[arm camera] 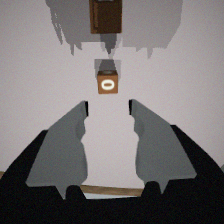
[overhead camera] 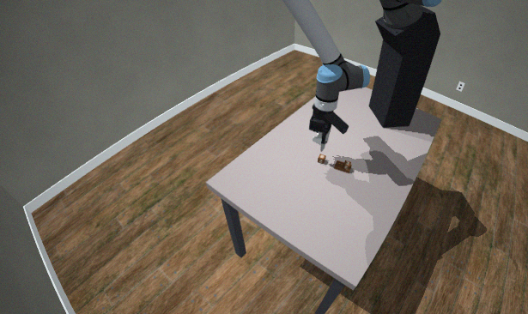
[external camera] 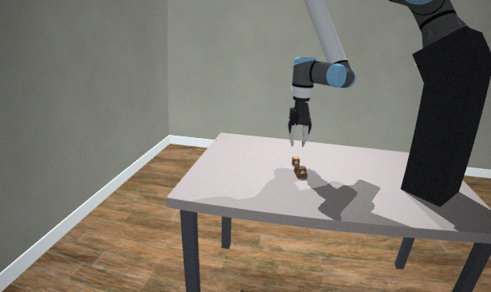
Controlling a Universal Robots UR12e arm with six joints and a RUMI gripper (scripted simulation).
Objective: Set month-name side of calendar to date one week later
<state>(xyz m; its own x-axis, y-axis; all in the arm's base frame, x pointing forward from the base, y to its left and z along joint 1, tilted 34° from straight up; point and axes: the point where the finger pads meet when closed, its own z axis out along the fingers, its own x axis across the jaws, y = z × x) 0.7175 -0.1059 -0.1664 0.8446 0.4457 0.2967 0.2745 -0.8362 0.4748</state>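
Note:
A small orange-brown cube (overhead camera: 322, 159) (external camera: 295, 161) (arm camera: 107, 85) sits alone on the table beside the tray. In the wrist view it shows a white 0. The dark brown calendar tray (overhead camera: 340, 166) (external camera: 301, 176) (arm camera: 106, 22) is a little way from it. The second cube (overhead camera: 348, 164) (external camera: 302, 171) is at one end of the tray; its digit is too small to read. The month's name is not readable. My gripper (overhead camera: 323, 147) (external camera: 298, 145) (arm camera: 108, 101) is above the loose cube, fingers partly apart with nothing between them: open.
The pale table top (overhead camera: 268, 172) (external camera: 233, 179) carries the cube and tray. The black robot pedestal (overhead camera: 384, 86) (external camera: 445, 120) stands at the table's right side. The arm's shadow falls over the tray area. A table edge shows at the bottom of the wrist view.

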